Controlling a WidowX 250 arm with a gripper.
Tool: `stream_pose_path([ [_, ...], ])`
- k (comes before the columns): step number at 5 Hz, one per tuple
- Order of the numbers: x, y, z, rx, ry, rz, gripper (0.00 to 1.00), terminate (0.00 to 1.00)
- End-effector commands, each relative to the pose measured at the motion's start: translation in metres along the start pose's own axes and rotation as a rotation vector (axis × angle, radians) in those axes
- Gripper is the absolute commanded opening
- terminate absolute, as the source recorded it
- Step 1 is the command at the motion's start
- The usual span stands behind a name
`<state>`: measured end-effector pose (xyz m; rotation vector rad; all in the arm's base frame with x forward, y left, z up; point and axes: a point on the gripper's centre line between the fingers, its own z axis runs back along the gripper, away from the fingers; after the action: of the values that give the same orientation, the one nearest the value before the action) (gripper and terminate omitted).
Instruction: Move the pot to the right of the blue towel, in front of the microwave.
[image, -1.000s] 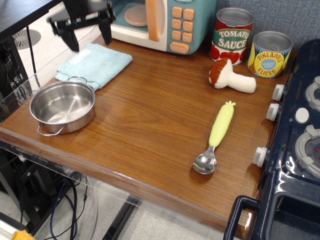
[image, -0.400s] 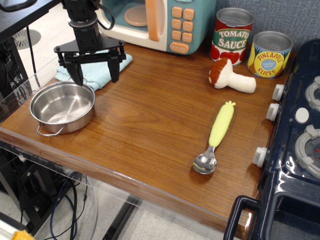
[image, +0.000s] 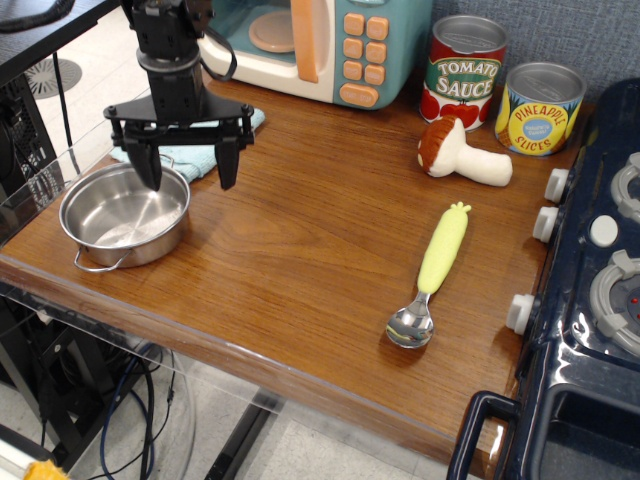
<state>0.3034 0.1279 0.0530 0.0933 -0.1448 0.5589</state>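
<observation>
The steel pot (image: 120, 216) sits at the table's front left corner, its wire handles at front left and back right. The blue towel (image: 190, 156) lies just behind it, mostly hidden by my arm. The teal and cream microwave (image: 320, 45) stands at the back. My black gripper (image: 189, 171) is open, fingers pointing down and straddling the pot's back right rim: the left finger hangs over the pot's inside, the right finger outside it. It holds nothing.
A tomato sauce can (image: 464, 70) and a pineapple can (image: 540, 108) stand at the back right. A plush mushroom (image: 460, 155) lies before them. A green-handled spoon (image: 432, 270) lies at centre right. The dark blue toy stove (image: 590, 300) fills the right edge.
My gripper has come down from above the towel's far end towards the front and now hangs low over the pot's back right rim. The pot has not moved.
</observation>
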Motion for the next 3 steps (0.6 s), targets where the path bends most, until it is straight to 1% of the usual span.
stream_pose_path([
  [1,0.005,0.003,-0.004,0.052,0.004,-0.004,1.00,0.00],
  [3,0.003,-0.010,-0.026,0.052,0.041,-0.046,1.00,0.00],
])
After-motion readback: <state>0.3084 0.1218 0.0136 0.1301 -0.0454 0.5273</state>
